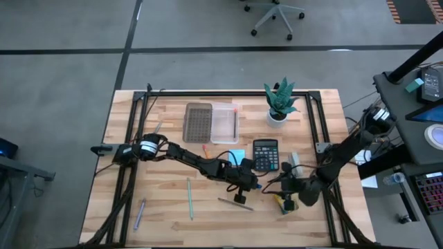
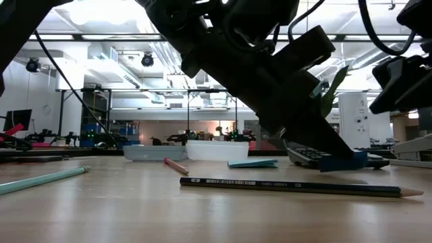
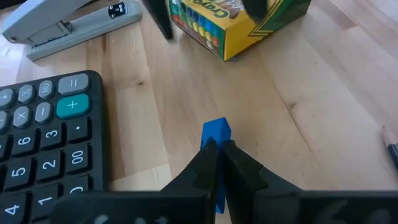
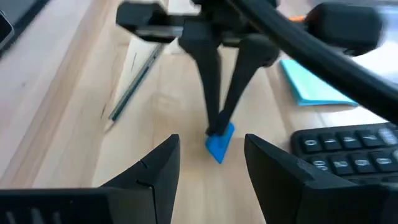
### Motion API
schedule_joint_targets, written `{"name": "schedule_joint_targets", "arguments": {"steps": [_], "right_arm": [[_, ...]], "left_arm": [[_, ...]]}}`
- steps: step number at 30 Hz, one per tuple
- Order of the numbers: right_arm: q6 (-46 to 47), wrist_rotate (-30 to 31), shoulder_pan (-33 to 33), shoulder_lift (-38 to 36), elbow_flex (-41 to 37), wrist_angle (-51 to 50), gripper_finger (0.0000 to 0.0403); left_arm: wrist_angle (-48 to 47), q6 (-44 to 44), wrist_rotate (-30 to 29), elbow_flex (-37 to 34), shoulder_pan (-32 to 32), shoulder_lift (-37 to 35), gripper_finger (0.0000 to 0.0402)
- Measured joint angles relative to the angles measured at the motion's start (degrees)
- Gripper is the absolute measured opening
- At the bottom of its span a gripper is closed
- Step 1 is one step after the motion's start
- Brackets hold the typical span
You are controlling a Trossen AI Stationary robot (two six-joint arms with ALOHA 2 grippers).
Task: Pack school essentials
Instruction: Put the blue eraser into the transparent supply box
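From above, the wooden table filled the middle of the frame, and both dark arms met low at its centre, the left one reaching in from the left edge and the right one from the right. Toward the upper middle lay the dark brown tray and a clear tray side by side, well apart from the action, with the potted plant to their right. The calculator sat just above the meeting point, the light-blue sticky pad touching or nearly touching its left side. The crayon box rested at the top of the left wrist view, beyond the blue eraser, and the right gripper stood by it with its fingers apart around nothing, as far as I could tell. A dark pencil lay lengthwise across the lower middle of the low view, and a green one lay lower left from above. The left gripper had its fingertips pinched together on the near end of the eraser, which stood tilted on the wood, its long axis running on away from the fingers. The left arm was plainly the nearer one; I judged the trays lay up and left of it.
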Motion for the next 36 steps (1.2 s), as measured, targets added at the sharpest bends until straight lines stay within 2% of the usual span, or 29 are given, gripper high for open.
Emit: {"name": "schedule_joint_targets", "arguments": {"steps": [3, 8, 11, 21, 36], "right_arm": [[2.12, -0.18, -0.76, 4.09, 3.8, -3.13, 0.0178], [7.43, -0.26, -2.0, 8.85, 9.99, -16.47, 0.02], [9.53, -0.25, -2.84, 10.66, 11.79, -19.34, 0.0207], [9.54, -0.55, -5.23, 14.52, 12.79, -19.0, 0.0189], [5.03, -0.03, -7.0, 19.97, 12.79, -11.69, 0.0151]], "left_arm": [[0.0, -0.09, 0.02, 0.05, 0.09, 0.0, 0.0], [0.0, -1.64, 0.04, 0.08, 0.37, 0.0, 0.0], [0.05, -1.85, 0.04, 0.08, 0.37, -0.02, 0.0], [0.07, -2.91, 0.11, 0.08, 0.71, -0.09, 0.0], [0.07, -2.89, 0.15, 0.08, 1.01, -0.09, 0.0]]}}
